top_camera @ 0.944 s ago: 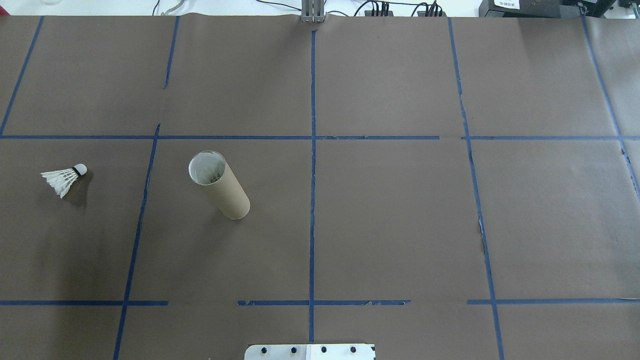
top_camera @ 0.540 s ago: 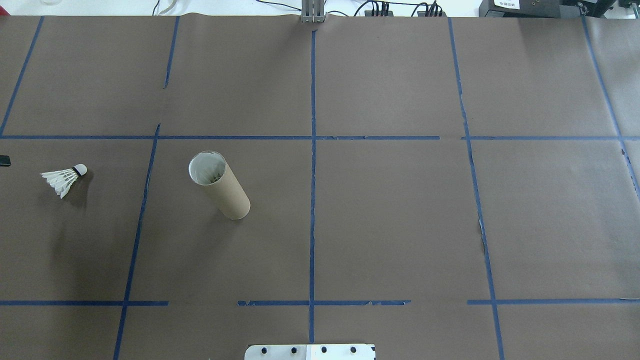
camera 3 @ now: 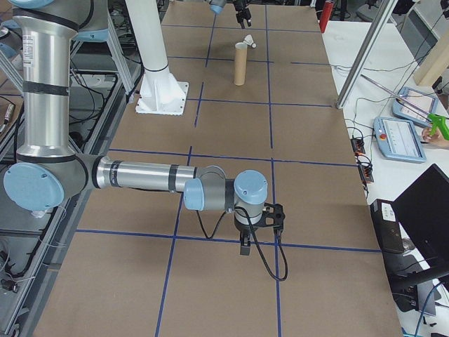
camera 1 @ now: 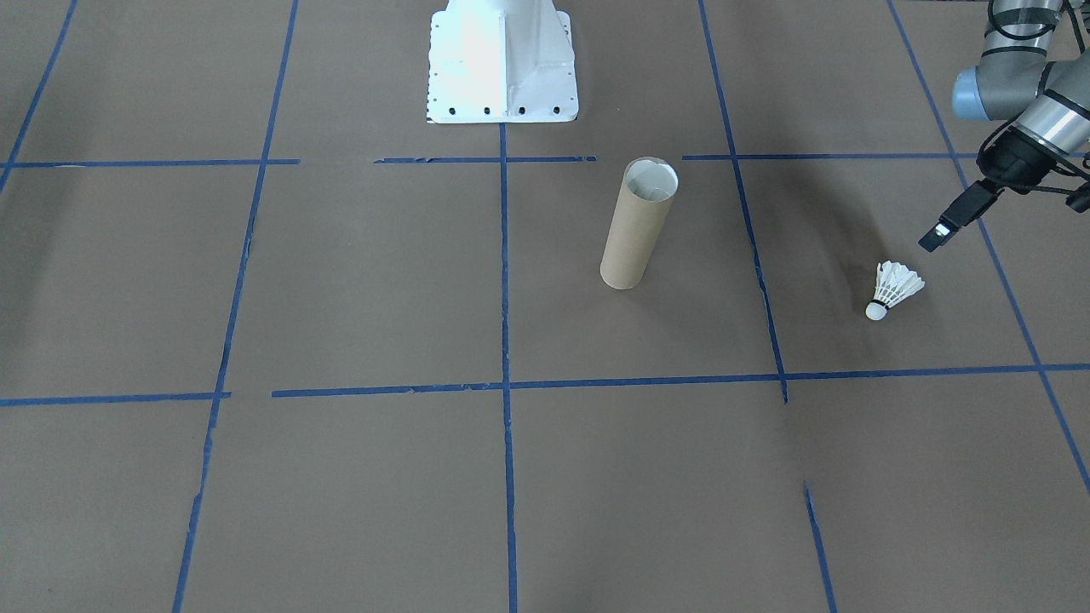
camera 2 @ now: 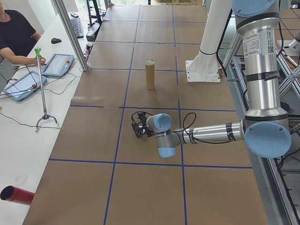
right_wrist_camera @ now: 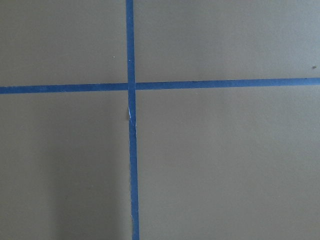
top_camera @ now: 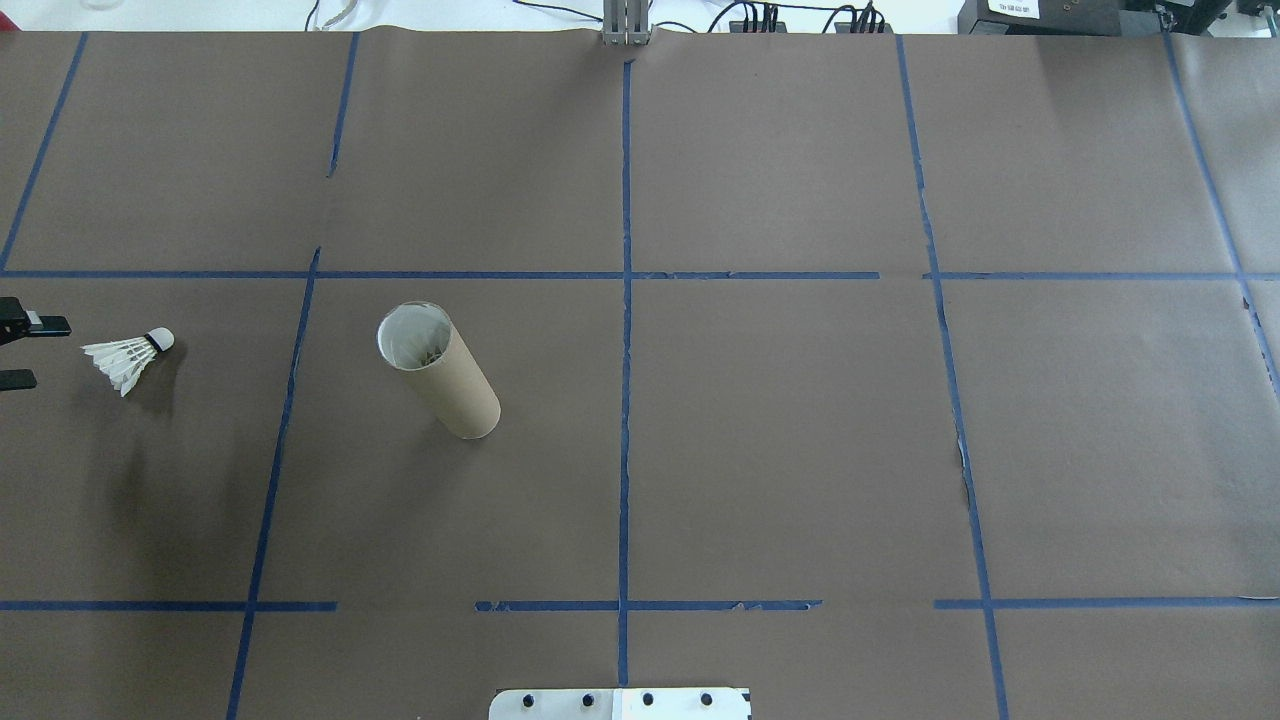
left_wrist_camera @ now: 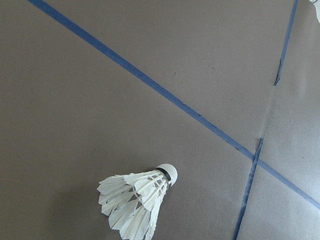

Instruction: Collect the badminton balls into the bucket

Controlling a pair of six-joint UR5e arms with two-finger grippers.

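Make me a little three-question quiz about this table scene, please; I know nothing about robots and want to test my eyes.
1. True or false: the shuttlecock is already inside the cardboard tube.
2. Which gripper is next to the shuttlecock? A) left gripper B) right gripper C) neither
3. Fill in: in the overhead view, the fingers of the gripper beside the shuttlecock are spread ____.

Key
1. False. It lies on its side on the brown paper, apart from the upright tube.
2. A. It sits just beyond the feather end; the right gripper is far off, over bare paper.
3. Apart, with nothing between them yet.
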